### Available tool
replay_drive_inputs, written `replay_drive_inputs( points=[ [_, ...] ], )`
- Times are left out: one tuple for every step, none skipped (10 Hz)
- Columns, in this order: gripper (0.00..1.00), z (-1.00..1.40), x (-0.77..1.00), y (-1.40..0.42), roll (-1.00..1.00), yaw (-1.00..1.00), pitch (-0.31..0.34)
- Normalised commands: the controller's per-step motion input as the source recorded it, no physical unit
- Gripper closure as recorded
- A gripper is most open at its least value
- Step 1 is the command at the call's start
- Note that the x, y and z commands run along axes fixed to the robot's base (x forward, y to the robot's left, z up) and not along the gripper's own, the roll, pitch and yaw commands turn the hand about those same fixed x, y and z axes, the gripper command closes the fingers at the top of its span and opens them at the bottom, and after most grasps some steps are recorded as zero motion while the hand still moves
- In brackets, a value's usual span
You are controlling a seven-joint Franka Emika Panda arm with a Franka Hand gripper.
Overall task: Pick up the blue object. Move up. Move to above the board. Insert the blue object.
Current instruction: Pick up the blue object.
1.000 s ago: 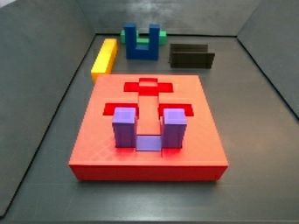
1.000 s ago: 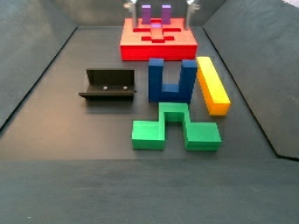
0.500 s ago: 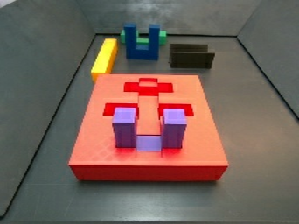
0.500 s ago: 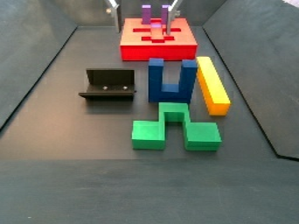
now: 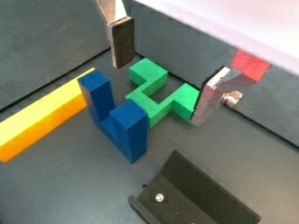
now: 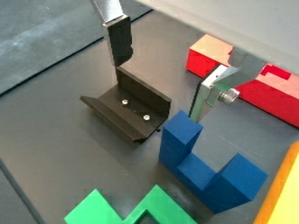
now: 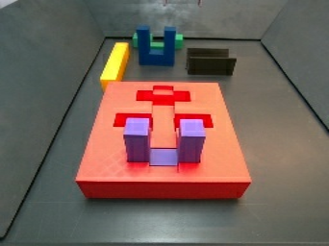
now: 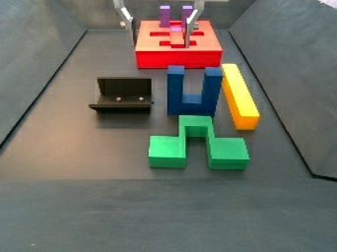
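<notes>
Right now your gripper (image 5: 167,68) hangs empty with its jaws spread wide, high above the floor. Below it the dark blue matte U-shaped block (image 8: 192,90) stands prongs-up between the black L-shaped fixture (image 8: 124,97) and the yellow bar (image 8: 238,94), with bare floor around. Since half a second ago nothing on the floor has shifted.

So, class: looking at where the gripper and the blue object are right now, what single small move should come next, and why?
Probably lower the gripper toward the blue object while centring over it. In both wrist views its fingers are open with nothing between them, and the blue object stands on the floor off to one side of them, untouched, beside the yellow bar.
</notes>
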Motion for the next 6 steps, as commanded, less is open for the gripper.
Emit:
replay_drive_inputs(
  points=[
    [0.0, -0.26, 0.04, -0.23, 0.11, 0.0, -0.016],
    [0.0, -0.29, 0.08, -0.22, 0.13, 0.0, 0.0],
    [0.0, -0.33, 0.07, -0.13, 0.13, 0.0, 0.0],
    [0.0, -0.3, 0.05, -0.1, 0.16, 0.0, 0.0],
    [0.0, -0.29, 0.0, 0.0, 0.13, 0.0, 0.0],
    [0.0, -0.27, 0.0, 0.0, 0.1, 0.0, 0.0]
  ],
)
